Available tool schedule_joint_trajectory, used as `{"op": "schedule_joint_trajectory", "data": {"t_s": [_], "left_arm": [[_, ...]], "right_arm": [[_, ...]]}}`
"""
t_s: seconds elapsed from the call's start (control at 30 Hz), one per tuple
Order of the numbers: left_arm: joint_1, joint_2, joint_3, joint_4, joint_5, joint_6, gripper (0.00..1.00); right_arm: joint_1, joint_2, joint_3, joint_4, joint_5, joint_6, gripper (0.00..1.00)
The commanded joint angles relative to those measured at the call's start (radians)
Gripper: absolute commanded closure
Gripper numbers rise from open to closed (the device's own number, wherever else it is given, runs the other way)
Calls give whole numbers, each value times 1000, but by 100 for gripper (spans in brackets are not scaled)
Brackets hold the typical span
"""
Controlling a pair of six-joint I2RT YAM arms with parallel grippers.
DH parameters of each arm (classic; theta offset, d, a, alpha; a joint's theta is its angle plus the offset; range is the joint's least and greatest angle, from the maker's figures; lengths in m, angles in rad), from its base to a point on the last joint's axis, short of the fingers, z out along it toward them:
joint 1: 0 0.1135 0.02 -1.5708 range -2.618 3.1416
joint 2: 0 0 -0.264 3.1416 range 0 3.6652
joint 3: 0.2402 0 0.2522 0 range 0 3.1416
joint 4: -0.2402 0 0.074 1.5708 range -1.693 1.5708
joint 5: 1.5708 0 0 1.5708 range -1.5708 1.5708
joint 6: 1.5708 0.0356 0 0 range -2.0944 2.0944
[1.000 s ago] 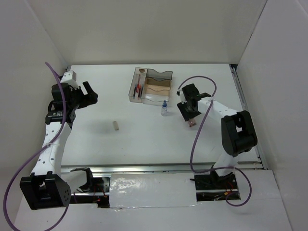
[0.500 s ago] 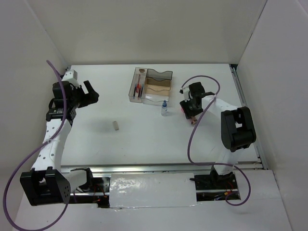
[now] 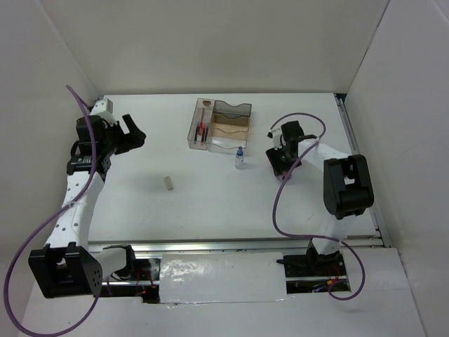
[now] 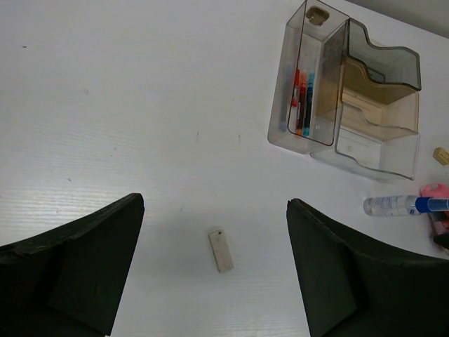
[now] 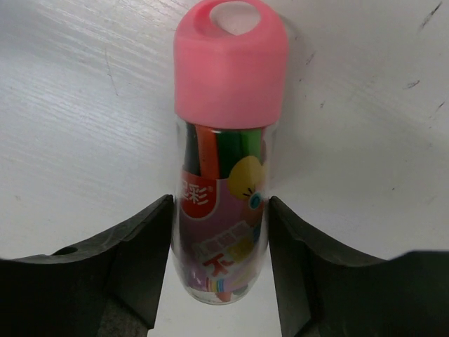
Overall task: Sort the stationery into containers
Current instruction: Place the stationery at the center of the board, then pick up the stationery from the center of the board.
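Note:
The pink tube (image 5: 228, 140), pink-capped with a printed label, lies on the white table between the fingers of my right gripper (image 5: 221, 203). The jaws flank it closely, with a thin gap on the right side, so the gripper is open. My left gripper (image 4: 214, 210) hangs wide open to the left of and behind a small beige block (image 4: 221, 250) and holds nothing. The smoky organizer tray (image 3: 242, 107) stands at the back, with red and blue pens (image 4: 302, 98) in its long narrow compartment. A clear blue-capped bottle (image 3: 240, 157) lies just in front of it.
A second beige block (image 4: 440, 155) lies to the right of the tray. White walls close the table in on three sides. The right arm's purple cable (image 3: 277, 210) loops over the table in front of the right gripper.
My right gripper has come down to the table with the pink tube, shifted slightly right, and widened its jaws off it. The left arm has barely moved.

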Motion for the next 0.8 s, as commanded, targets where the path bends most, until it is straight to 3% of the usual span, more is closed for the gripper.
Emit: {"op": "schedule_joint_trajectory", "data": {"t_s": [0.0,0.07,0.1,0.2,0.37,0.57,0.67,0.77], "left_arm": [[-7,0,44,16,7,1,5],[-5,-5,44,15,2,4,5],[-7,-5,41,16,2,4,5],[-7,-3,36,18,2,9,5],[-7,-3,41,19,5,23,5],[-10,4,9,62,34,20,6],[-16,9,-2,75,42,12,6],[-16,3,-8,78,42,20,7]], "right_arm": [[-1,18,35,-13,14,6,43],[-4,13,30,-3,25,4,53],[-7,12,30,-3,30,1,64],[-15,8,59,-26,28,-16,79],[-39,-10,229,-89,-13,-114,94],[-14,143,800,-275,-202,-319,100],[58,225,934,-321,-234,-430,100],[129,257,926,-299,-240,-539,100]]}}
